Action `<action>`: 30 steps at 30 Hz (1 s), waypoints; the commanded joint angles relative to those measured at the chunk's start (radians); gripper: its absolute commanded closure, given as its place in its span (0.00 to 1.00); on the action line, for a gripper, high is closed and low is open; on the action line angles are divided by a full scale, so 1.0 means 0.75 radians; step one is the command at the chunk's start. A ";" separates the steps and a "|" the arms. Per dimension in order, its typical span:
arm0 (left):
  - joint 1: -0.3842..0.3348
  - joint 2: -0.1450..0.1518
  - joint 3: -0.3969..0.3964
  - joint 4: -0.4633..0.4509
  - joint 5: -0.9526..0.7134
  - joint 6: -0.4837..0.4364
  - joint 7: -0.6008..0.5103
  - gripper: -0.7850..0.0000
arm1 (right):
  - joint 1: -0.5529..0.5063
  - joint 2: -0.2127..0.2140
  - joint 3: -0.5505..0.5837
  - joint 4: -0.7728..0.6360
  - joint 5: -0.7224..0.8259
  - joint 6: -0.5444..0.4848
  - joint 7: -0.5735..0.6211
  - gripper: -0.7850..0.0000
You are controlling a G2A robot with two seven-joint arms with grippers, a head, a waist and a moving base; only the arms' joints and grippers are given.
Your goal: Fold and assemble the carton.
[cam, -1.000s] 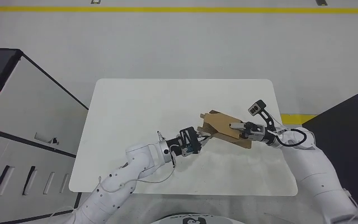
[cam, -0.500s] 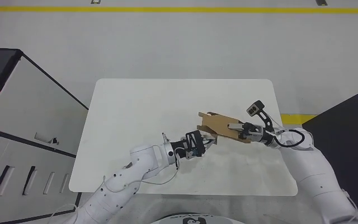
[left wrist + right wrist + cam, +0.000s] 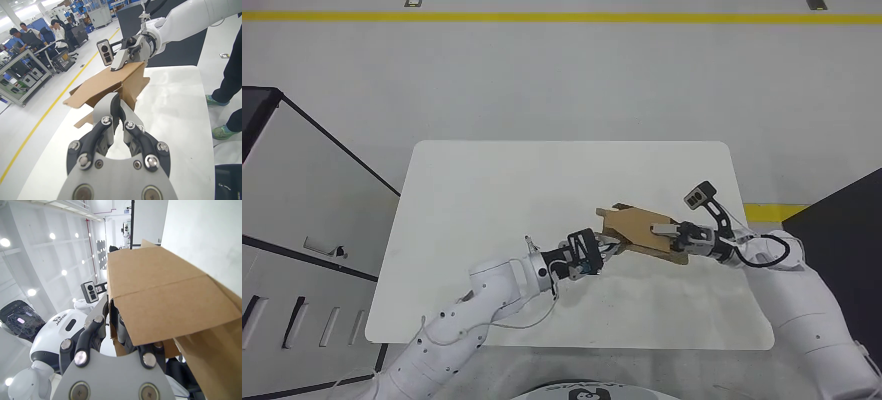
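A brown, partly opened carton [image 3: 640,227] is held above the white table [image 3: 502,200], right of centre. My right gripper [image 3: 670,232] is shut on the carton's top panel [image 3: 113,79] at its far end, one finger [image 3: 118,61] lying on top. In the right wrist view the panel's edge [image 3: 151,298] runs between that gripper's [image 3: 113,321] fingers. My left gripper [image 3: 116,98] is shut, its tips against the carton's near lower corner where a vertical panel [image 3: 132,89] folds down. From above, the left gripper [image 3: 600,250] sits just left of the carton.
A loose flap [image 3: 83,121] juts out below the carton toward the table's edge. A light grey cabinet [image 3: 267,130] stands off the table's left side and a black block [image 3: 842,215] off its right. Bare tabletop spreads left of the carton and behind it.
My left gripper pushed right toward the carton, then drew back a little. The carton tilted slightly in the right gripper's hold and stays in about the same spot.
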 commanded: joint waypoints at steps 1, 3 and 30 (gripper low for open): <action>0.017 0.007 -0.027 -0.010 0.000 0.001 -0.001 1.00 | -0.003 0.001 0.009 -0.004 0.004 -0.008 0.021 1.00; 0.034 0.014 -0.057 -0.022 0.004 0.007 -0.004 1.00 | -0.006 0.003 0.018 -0.010 0.004 -0.012 0.046 1.00; 0.032 0.020 -0.053 -0.024 0.019 0.043 0.021 1.00 | -0.050 0.022 0.022 -0.169 -0.096 0.049 0.172 1.00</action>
